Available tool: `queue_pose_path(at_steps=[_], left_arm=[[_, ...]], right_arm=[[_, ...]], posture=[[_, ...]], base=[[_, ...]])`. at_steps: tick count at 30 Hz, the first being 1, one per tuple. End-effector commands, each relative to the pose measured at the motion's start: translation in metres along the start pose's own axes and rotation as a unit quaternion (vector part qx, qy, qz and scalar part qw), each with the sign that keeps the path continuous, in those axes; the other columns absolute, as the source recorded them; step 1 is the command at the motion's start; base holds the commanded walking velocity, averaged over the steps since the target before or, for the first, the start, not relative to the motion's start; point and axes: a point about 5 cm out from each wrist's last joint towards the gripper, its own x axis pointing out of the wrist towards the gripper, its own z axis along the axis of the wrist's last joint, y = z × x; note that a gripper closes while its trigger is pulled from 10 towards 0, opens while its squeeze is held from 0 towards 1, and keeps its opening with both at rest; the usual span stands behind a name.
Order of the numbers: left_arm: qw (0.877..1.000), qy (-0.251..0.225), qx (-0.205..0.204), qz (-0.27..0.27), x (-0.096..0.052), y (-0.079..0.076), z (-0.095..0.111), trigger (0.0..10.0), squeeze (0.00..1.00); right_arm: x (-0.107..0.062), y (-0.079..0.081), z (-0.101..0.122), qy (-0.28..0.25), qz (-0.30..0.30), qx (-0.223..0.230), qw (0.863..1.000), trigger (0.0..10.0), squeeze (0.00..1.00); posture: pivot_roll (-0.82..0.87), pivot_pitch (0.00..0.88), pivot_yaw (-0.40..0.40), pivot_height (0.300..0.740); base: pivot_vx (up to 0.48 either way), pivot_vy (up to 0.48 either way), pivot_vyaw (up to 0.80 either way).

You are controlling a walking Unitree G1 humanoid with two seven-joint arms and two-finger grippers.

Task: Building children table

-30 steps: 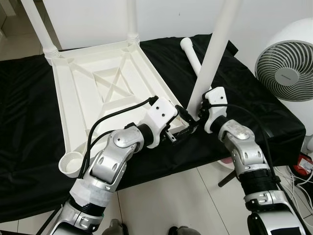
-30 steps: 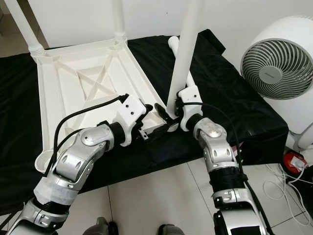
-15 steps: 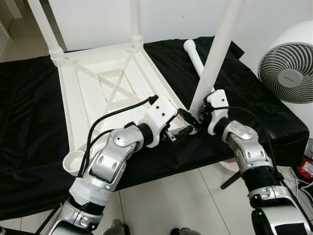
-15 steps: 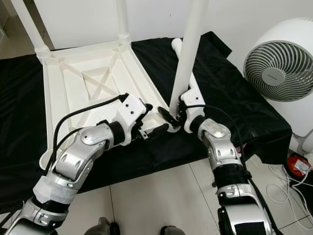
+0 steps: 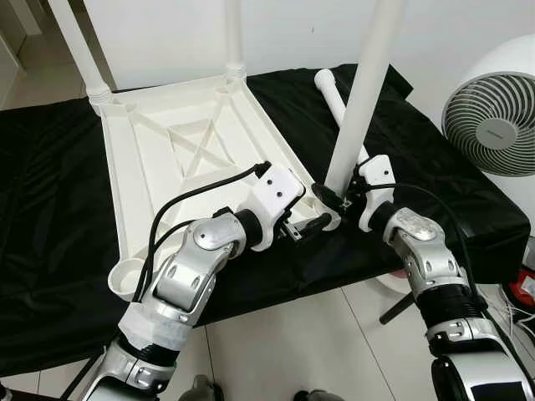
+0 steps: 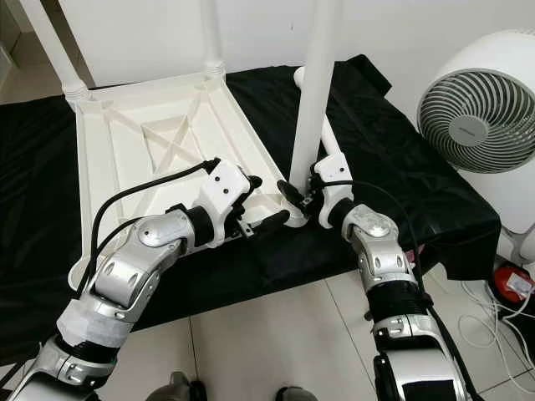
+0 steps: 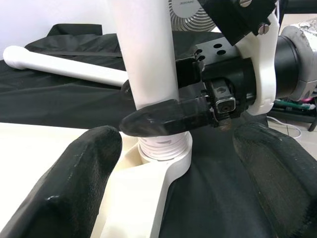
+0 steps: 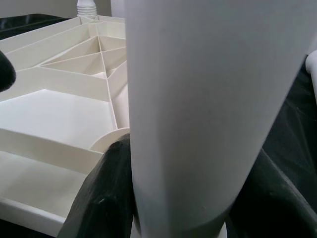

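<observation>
The white children's table top (image 5: 167, 159) lies upside down on a black cloth. Two legs (image 5: 75, 46) (image 5: 233, 33) stand in its far corners. My right gripper (image 5: 334, 200) is shut on a third white leg (image 5: 364, 92) near its foot and holds it almost upright over the near right corner socket (image 7: 163, 148). In the right wrist view that leg (image 8: 198, 99) sits between the black fingers (image 8: 106, 193). My left gripper (image 5: 313, 224) is open beside that corner, one of its fingers (image 7: 74, 183) over the table's edge. A fourth leg (image 5: 330, 92) lies loose on the cloth behind.
The near left corner socket (image 5: 127, 280) holds nothing. A white fan (image 5: 493, 121) stands on the floor at the right, with cables (image 5: 518, 292) below it. The black cloth (image 5: 50, 209) covers the low platform; tiled floor lies in front.
The held leg has come slightly more upright over the corner socket, with my right wrist shifting slightly right. My left gripper stays at the corner.
</observation>
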Motion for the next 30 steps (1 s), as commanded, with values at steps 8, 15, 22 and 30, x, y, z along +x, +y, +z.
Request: queue_pose_path(at_steps=[8, 15, 22, 30], left_arm=[[1.0, 0.004, -0.001, 0.0, -0.001, -0.002, -0.002, 10.0, 0.0], [1.0, 0.005, -0.004, 0.0, -0.001, -0.002, -0.002, 10.0, 0.0], [1.0, 0.004, -0.007, -0.002, 0.0, -0.004, -0.002, 10.0, 0.0], [1.0, 0.005, -0.007, -0.003, 0.0, -0.005, -0.002, 10.0, 0.0]], right_arm=[[0.002, 0.016, 0.004, -0.025, -0.103, 0.041, 0.994, 10.0, 0.0], [0.003, 0.023, 0.0, -0.022, -0.263, 0.1, 0.959, 10.0, 0.0], [0.009, 0.046, 0.002, -0.014, -0.313, 0.114, 0.943, 10.0, 0.0], [0.008, 0.046, 0.009, -0.031, -0.3, 0.119, 0.946, 10.0, 1.0]], posture=[[-0.09, 0.096, 0.039, 0.74], [-0.09, 0.101, 0.039, 0.74], [-0.09, 0.103, 0.04, 0.74], [-0.09, 0.105, 0.036, 0.74]], base=[[0.0, 0.0, 0.0], [0.0, 0.0, 0.0], [0.0, 0.0, 0.0], [0.0, 0.0, 0.0]])
